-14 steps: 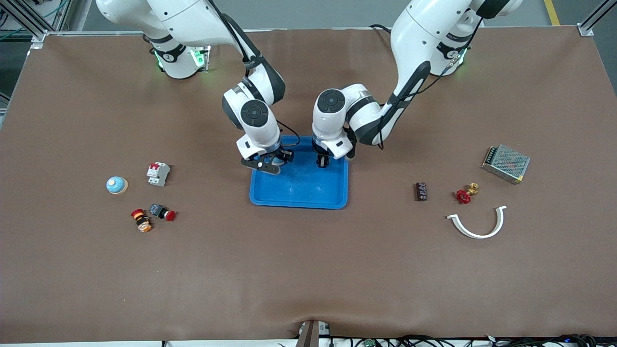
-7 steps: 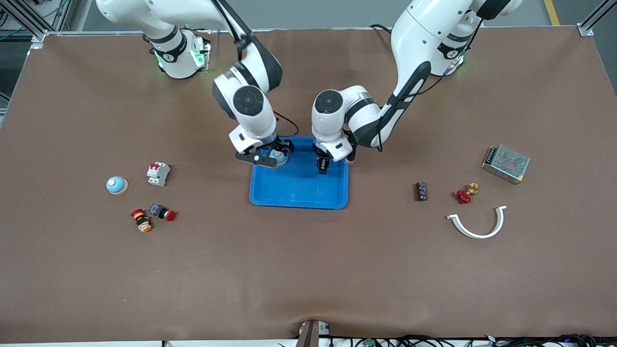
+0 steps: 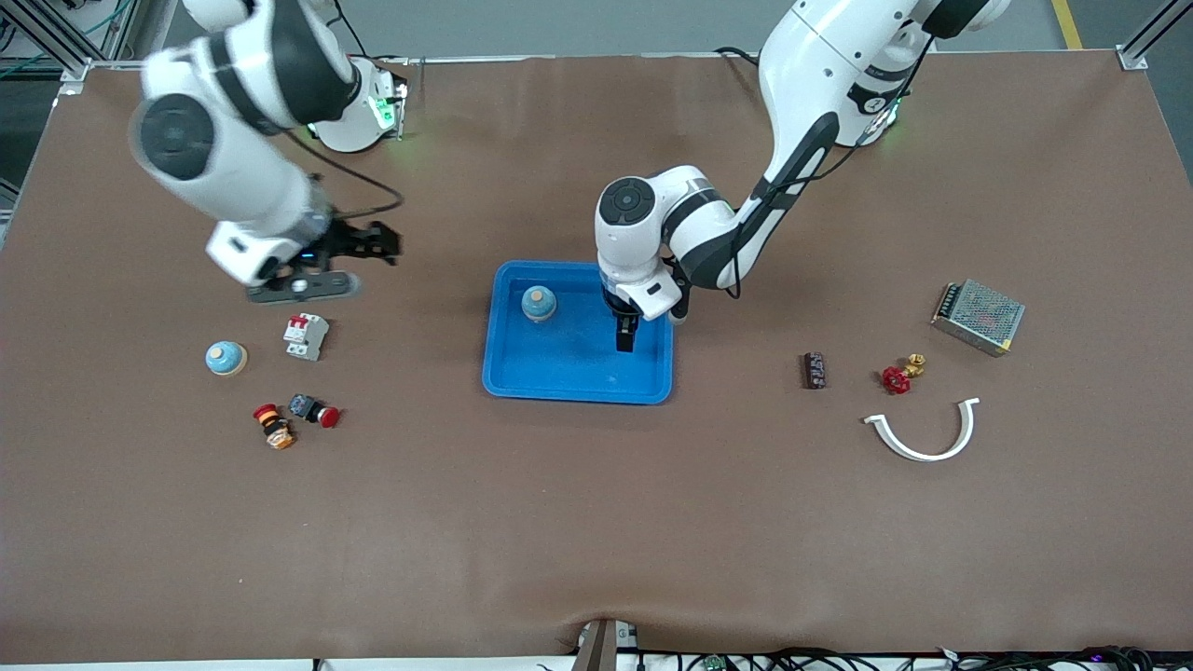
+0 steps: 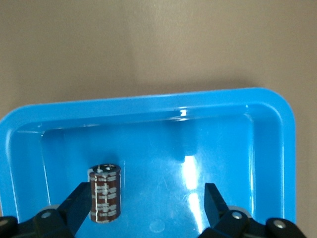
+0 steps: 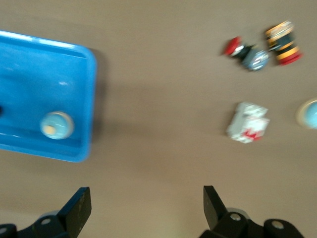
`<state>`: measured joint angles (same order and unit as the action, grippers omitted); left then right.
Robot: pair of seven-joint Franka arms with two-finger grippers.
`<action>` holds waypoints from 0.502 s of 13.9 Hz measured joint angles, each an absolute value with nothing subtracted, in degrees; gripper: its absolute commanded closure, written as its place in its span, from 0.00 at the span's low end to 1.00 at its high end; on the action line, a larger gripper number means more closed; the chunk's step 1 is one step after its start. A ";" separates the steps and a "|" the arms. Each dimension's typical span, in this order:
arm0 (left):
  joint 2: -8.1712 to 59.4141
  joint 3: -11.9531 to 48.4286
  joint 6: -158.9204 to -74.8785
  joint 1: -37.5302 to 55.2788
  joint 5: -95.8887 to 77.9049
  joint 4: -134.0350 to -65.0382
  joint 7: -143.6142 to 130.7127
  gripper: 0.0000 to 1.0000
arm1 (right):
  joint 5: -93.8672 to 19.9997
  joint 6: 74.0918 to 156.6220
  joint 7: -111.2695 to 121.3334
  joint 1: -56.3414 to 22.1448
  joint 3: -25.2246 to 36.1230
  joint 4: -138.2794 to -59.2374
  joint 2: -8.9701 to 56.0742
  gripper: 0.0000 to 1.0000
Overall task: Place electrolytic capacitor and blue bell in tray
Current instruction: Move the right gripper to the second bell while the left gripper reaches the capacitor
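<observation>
The blue tray lies mid-table. A blue bell rests in its corner toward the right arm's end, also seen in the right wrist view as the bell inside the tray. My left gripper hangs low over the tray and hides the electrolytic capacitor in the front view. In the left wrist view the brown capacitor lies on its side on the tray, beside one finger of the open left gripper. My right gripper is open and empty, up over bare table.
Toward the right arm's end lie a second blue bell, a white circuit breaker and two red push buttons. Toward the left arm's end sit a dark cylindrical part, a red valve, a white curved clip and a metal power supply.
The right gripper opened, left the bell in the tray, and swung up and away toward its own end of the table. The left gripper opened, leaving the capacitor lying in the tray.
</observation>
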<state>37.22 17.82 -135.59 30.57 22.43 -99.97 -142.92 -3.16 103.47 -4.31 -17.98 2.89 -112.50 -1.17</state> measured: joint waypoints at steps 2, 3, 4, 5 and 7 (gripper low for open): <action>36.86 17.87 -134.04 29.91 22.13 -99.48 -141.22 0.00 | -1.65 103.52 6.67 -12.30 2.90 -112.93 -1.31 0.00; 36.45 17.89 -133.65 28.94 21.14 -99.29 -139.20 0.00 | -1.37 103.87 12.30 -9.35 2.90 -113.23 -1.24 0.00; 35.86 17.98 -133.42 27.56 19.72 -99.23 -136.56 0.00 | -0.89 104.72 17.60 -6.49 2.92 -113.47 -1.18 0.00; 35.19 18.12 -133.01 25.95 18.64 -99.20 -133.99 0.00 | 0.10 106.03 22.06 -4.01 2.93 -113.64 -1.13 0.00; 33.77 18.47 -131.21 22.65 17.92 -99.20 -129.70 0.00 | 2.51 109.29 29.17 -0.13 2.89 -113.89 -0.87 0.00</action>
<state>33.77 18.47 -131.21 22.65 17.92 -99.20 -129.70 2.51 109.29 29.17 -0.13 2.89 -113.89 -0.87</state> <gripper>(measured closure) 0.000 0.000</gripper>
